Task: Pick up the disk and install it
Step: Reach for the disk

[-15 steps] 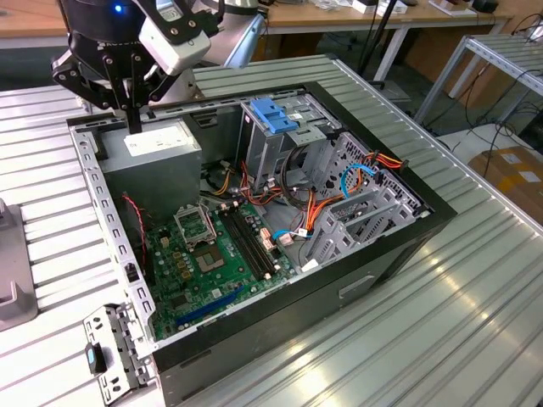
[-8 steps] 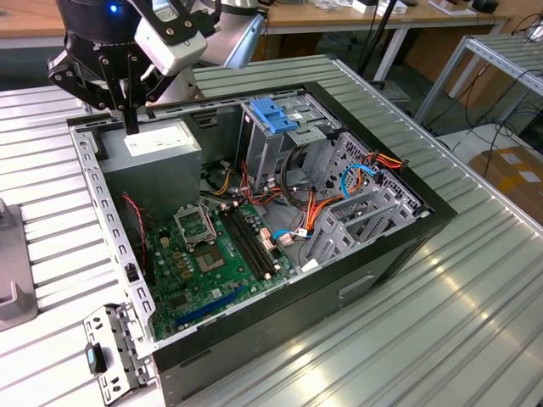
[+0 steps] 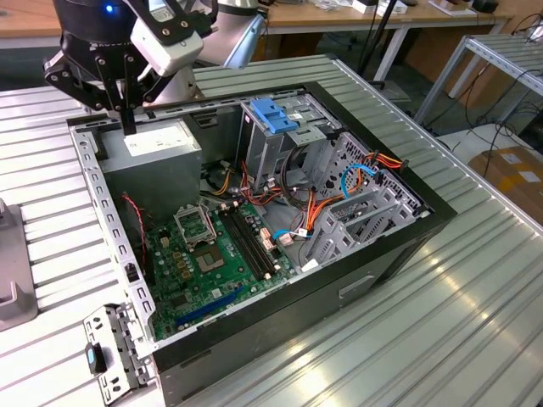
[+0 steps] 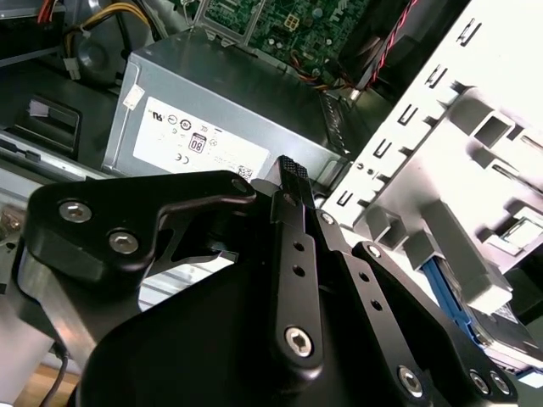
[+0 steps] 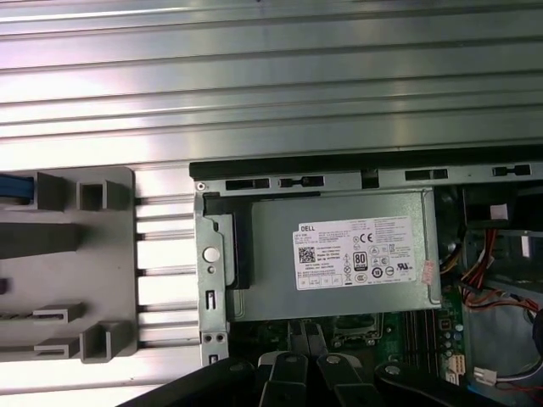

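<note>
The disk (image 4: 442, 290) shows as a bright blue edge and a bit of silver metal, standing in a light grey slotted holder (image 4: 441, 170) beside the computer case. In the first wrist view the disk (image 5: 12, 188) is a blue strip at the holder's (image 5: 68, 271) far end. My gripper (image 3: 127, 125) hangs over the case's back corner at the exterior view's left, above the grey power supply (image 3: 157, 148). Its black fingers (image 4: 290, 174) are shut together with nothing between them. The gripper (image 5: 304, 337) is well apart from the disk.
The open black computer case (image 3: 382, 254) lies on a ribbed metal table (image 3: 475, 322). Inside are a green motherboard (image 3: 212, 254), orange and blue cables, and a tall grey drive cage with a blue bracket (image 3: 276, 114). A grey holder (image 3: 13, 288) sits at the exterior view's left edge.
</note>
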Robot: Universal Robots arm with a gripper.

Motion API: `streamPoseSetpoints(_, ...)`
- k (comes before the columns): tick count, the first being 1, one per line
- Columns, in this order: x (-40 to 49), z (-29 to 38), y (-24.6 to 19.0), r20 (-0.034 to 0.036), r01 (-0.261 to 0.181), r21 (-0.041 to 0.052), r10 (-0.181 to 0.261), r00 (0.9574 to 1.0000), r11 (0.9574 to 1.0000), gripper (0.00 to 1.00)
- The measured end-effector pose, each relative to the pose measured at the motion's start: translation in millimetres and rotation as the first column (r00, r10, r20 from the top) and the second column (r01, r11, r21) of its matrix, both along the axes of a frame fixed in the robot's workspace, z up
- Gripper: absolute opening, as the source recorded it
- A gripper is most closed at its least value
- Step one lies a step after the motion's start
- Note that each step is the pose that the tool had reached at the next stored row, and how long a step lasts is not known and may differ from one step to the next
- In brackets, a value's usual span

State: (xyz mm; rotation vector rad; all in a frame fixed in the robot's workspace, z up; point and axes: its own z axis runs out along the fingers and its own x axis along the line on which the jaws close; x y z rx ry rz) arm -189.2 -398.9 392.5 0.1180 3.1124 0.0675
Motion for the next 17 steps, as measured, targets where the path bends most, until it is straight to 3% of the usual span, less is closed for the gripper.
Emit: streamPoseSetpoints(17,-6.8,0.0,0.0,-0.0001,0.0,-0.0001,0.0,1.0,1.0,0.1)
